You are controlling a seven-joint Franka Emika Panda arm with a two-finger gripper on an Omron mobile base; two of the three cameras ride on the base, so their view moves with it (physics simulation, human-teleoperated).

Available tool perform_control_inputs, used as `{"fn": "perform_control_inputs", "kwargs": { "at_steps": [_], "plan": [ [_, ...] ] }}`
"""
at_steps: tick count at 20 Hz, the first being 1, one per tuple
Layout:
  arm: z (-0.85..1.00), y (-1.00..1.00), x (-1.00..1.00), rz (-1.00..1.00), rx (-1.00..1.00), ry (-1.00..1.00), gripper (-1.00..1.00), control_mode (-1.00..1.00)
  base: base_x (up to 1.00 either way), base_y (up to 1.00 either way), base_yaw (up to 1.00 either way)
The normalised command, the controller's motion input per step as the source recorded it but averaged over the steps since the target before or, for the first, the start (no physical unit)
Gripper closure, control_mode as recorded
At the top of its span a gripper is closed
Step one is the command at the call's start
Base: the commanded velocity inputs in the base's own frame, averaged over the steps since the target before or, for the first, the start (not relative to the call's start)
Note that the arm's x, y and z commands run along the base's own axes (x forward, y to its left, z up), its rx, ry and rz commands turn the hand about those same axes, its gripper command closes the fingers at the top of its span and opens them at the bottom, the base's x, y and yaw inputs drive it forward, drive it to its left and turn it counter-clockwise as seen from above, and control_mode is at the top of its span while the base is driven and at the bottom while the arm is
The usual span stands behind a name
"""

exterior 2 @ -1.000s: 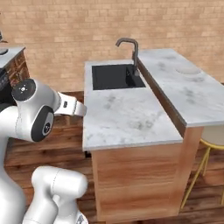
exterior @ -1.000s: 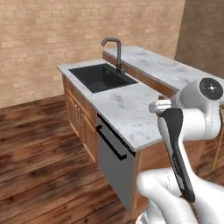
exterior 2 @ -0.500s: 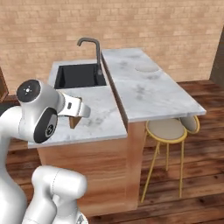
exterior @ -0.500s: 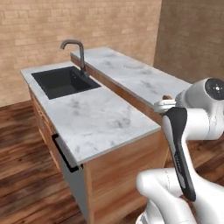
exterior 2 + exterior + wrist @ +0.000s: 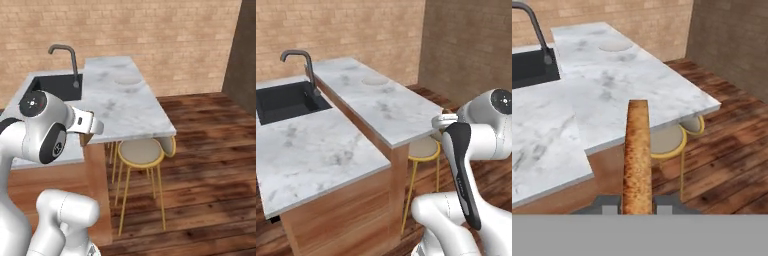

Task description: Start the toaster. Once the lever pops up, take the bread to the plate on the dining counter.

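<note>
The end effector [image 5: 637, 207] gripped the bread [image 5: 636, 155] edge-on by its lower end. The slice looked light, stiff and crumbly, so gentle pressure seemed wise. The plate [image 5: 615, 46] lay far off on the tabletop [image 5: 647, 90].

The arm [image 5: 476, 150] is glossy white, built of rounded, bulbous shells. A long black strip runs down one link, widening at its top and bottom. The joint cap [image 5: 502, 100] is a dark grey disc with a small pale mark at its centre (the same disc shows on the arm's other side). The base [image 5: 62, 220] is smooth white too.
</note>
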Motion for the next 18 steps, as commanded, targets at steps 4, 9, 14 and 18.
{"fn": "perform_control_inputs", "kwargs": {
  "at_steps": [4,9,14,18],
  "plan": [
    [0.00,0.00,0.00,0.00,0.00,0.00,1.00,1.00,0.17,-1.00,0.01],
    [0.00,0.00,0.00,0.00,0.00,0.00,1.00,1.00,0.34,-1.00,0.07],
    [0.00,0.00,0.00,0.00,0.00,0.00,1.00,1.00,0.44,-1.00,0.15],
    [0.00,0.00,0.00,0.00,0.00,0.00,1.00,1.00,0.55,-1.00,0.27]
  ]
}}
